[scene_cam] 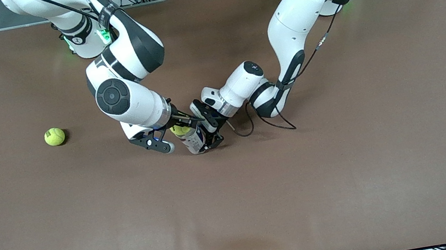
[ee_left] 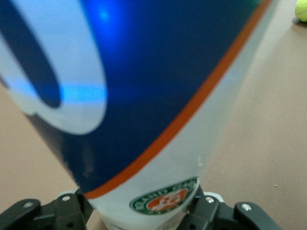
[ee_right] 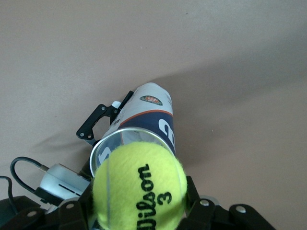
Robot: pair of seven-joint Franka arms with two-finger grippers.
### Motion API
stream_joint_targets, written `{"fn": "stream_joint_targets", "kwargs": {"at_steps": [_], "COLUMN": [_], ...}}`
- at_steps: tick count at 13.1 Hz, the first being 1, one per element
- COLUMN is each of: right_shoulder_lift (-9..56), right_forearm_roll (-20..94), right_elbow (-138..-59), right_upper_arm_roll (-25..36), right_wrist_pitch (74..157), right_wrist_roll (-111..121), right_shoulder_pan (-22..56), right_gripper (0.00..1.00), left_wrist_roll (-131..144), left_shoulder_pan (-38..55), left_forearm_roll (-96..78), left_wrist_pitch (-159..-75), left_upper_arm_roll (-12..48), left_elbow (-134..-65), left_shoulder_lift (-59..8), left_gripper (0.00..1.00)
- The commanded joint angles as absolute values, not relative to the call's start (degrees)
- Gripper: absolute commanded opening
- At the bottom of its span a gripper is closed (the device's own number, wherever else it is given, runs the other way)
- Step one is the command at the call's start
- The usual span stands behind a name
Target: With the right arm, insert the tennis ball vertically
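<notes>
A yellow tennis ball marked Wilson 3 sits between the fingers of my right gripper, which is part open around it. The ball hangs just over the open mouth of a white, blue and orange ball can. The can stands near the table's middle with its mouth up. My left gripper is part open around the can's side, low down near a round green and orange badge. In the front view the ball shows at the can's top under my right gripper.
A second tennis ball lies loose on the brown table toward the right arm's end; it also shows in the left wrist view as the second ball. A black cable trails from the left arm's wrist onto the table.
</notes>
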State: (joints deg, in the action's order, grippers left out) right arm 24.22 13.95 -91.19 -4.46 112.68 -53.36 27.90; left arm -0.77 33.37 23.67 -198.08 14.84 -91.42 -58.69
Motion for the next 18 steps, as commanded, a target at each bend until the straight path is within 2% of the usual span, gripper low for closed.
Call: {"fn": "stream_joint_targets", "kwargs": {"at_steps": [1,7,10,14,18], "right_shoulder_lift": [24.6,24.0,22.5,18.2,18.6], "right_forearm_roll": [13.2,12.6,10.3,5.5,5.4], "right_elbow": [-89.6,-89.0,-91.1,-101.9,-107.2], "right_upper_arm_roll": [-4.3,-4.0,-3.9,-4.0,-4.0], "right_wrist_pitch": [112.0,111.4,104.7,104.8,105.2], "right_wrist_roll": [-56.2,-54.9,-44.2,-32.1,-14.5], "right_shoulder_pan": [28.5,25.9,19.1,10.0,-1.7], "right_gripper": [1.00,1.00,1.00,1.00,1.00], "left_wrist_roll": [-0.3,-0.3,-0.4,-0.4,-0.4], "left_shoulder_pan": [33.3,33.3,33.2,33.3,33.4], "left_forearm_roll": [23.8,24.1,24.1,24.2,24.2], "left_wrist_pitch": [-198.4,-198.4,-198.4,-198.4,-198.4], "left_upper_arm_roll": [14.7,14.7,14.7,14.7,14.7], "left_elbow": [-91.6,-91.6,-91.7,-91.7,-91.7], "left_shoulder_lift": [-58.6,-58.5,-58.5,-58.6,-58.8], "left_gripper": [0.76,0.76,0.76,0.76,0.76]}}
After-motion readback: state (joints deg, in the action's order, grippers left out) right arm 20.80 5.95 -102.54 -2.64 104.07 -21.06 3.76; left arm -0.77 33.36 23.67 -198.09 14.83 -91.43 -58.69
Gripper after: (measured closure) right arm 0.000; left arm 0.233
